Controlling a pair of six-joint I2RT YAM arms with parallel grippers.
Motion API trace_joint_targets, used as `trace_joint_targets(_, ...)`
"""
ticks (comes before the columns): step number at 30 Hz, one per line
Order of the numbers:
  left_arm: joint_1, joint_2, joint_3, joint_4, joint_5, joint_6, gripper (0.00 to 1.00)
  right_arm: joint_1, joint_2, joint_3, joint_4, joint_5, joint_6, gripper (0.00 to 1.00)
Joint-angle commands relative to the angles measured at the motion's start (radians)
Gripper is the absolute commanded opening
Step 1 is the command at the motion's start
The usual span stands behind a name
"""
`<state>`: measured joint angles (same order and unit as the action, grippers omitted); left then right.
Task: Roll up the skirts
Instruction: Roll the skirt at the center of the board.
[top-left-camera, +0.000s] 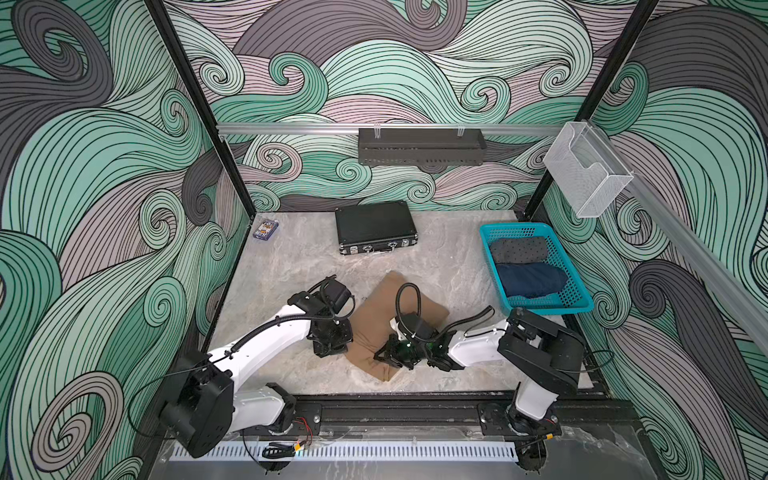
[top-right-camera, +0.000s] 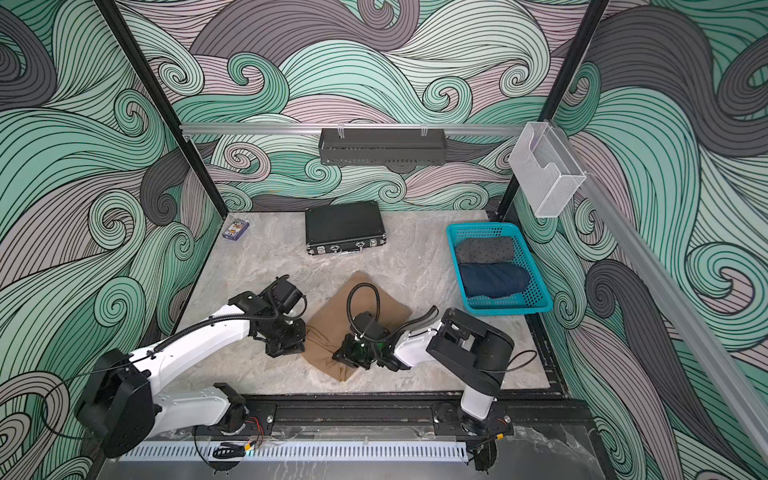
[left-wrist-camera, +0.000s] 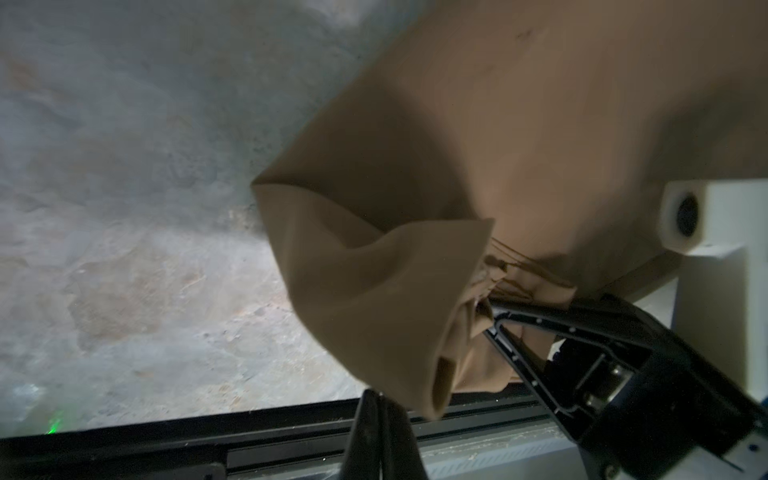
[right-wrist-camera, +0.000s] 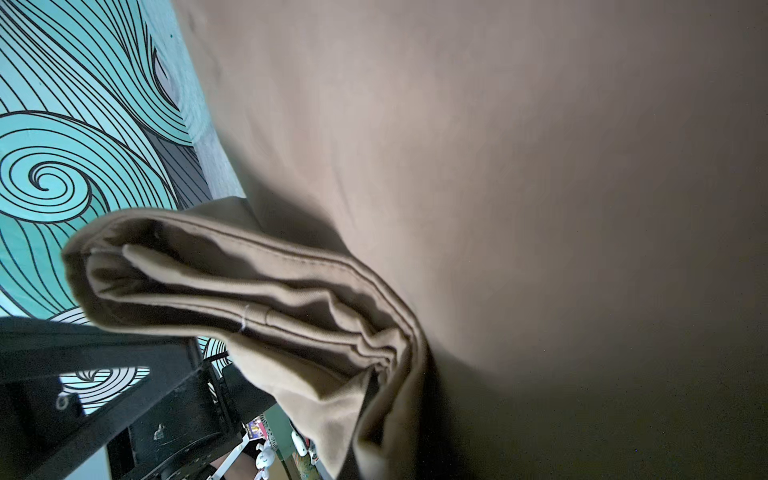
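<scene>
The tan skirt (top-left-camera: 374, 324) is lying on the desk (top-left-camera: 291, 266), in the near-centre area between the two arms. Most of it is lying flat. Its near edge is bunching into several layers and lifting clear of the surface, as both wrist views are showing.

The right pincer (top-left-camera: 384, 355) is sitting closed on this bunched near edge and is gripping the cloth. The left pincer (top-left-camera: 330, 351) is sitting at the skirt's left edge with its fingers (left-wrist-camera: 365, 432) closed. The raised corner is hanging against them, but the views are not showing whether cloth is lying between them.

The dotted grey skirt (top-left-camera: 517, 249) and the denim skirt (top-left-camera: 530, 280) are lying side by side as finished rolls in the teal basket (top-left-camera: 548, 311), at the right of the desk. A black case (top-left-camera: 374, 226) is sitting closed at the far side, well apart from the work.

Status: two of three skirts are appearing complete. The third roll is only beginning. Rolling the flat remainder is outstanding, and probably placing it with the others.
</scene>
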<state>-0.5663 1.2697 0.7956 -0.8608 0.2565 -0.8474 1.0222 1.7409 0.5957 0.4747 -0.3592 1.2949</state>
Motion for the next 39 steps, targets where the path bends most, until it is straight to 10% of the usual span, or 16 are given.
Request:
trace_joint_targets(1,-0.006,0.048,0.049,0.098,0.019,-0.010,0.00,-0.008,0.016,-0.049,-0.162,0.073,0.001,0.00)
trace_joint_targets(15,0.026,0.345,0.077,0.112,-0.090,0.040,0.00,0.000,-0.006,-0.054,-0.130,0.063,-0.053,0.00)
trace_joint_targets(26,0.023,0.482,0.134,0.110,-0.083,0.145,0.00,0.005,-0.235,-0.064,-0.204,0.143,-0.315,0.35)
trace_joint_targets(39,-0.021,0.524,0.159,0.142,-0.020,0.171,0.00,0.069,-0.755,-0.181,-0.291,0.402,-1.179,0.60)
